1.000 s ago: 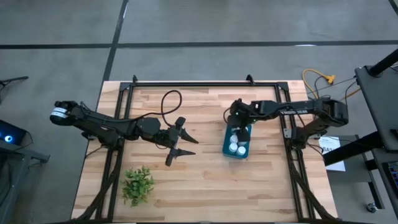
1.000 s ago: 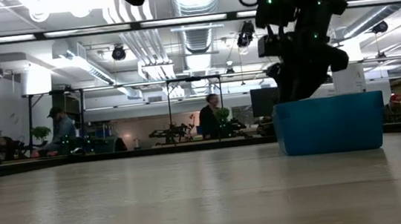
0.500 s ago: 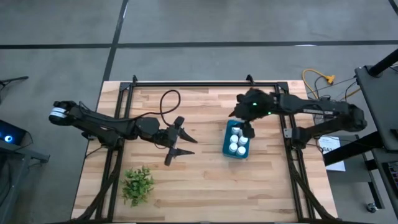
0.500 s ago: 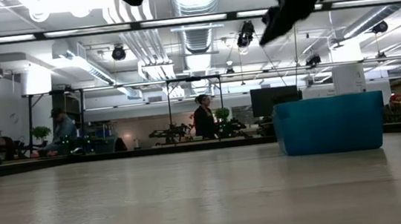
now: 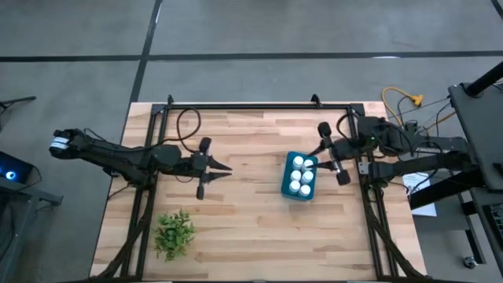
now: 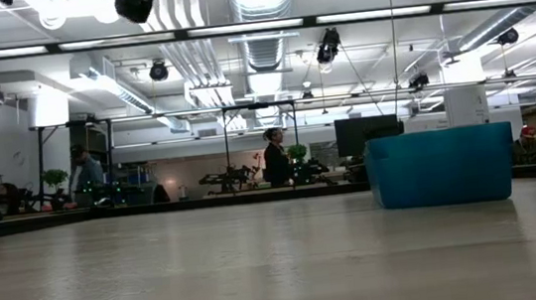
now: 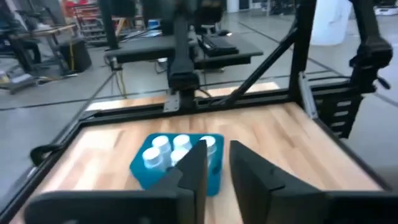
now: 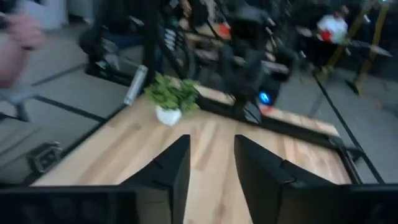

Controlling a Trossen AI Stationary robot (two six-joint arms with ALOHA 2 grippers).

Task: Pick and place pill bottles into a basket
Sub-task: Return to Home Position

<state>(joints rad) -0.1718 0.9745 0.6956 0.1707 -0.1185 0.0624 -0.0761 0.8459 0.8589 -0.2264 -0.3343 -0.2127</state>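
**Both arms drawn back; six bottles in the basket**

Since the earlier frames, the right gripper (image 5: 321, 157) has pulled away from over the basket (image 5: 284, 182) toward the table's right edge. It now sits high above the basket's right-hand rim. Its two fingers (image 8: 174, 168) are parted, with nothing between them. The left gripper (image 5: 223, 167) has also slid back toward the left side. It is well apart from the basket and points toward it. Its fingers (image 7: 194, 171) stand a narrow gap apart and hold nothing.

There is one teal basket, right of the table's (image 5: 251, 228) centre. It holds six pill bottles (image 5: 297, 174), standing upright with their white caps up, in two rows of three. All six are inside its walls. In the left wrist view that arm's own finger covers part of the basket, so not every cap shows there.

One green leafy plant (image 5: 174, 233) stands near the front-left corner, well apart from the basket and both grippers. A black cable (image 5: 187, 118) loops over the wood behind the left arm, and a yellow cable (image 5: 402, 97) lies off the table at the right. From table height the basket's solid wall hides the bottles. In the room beyond, one person (image 6: 275, 159) stands and another (image 6: 81, 175) is at the left.
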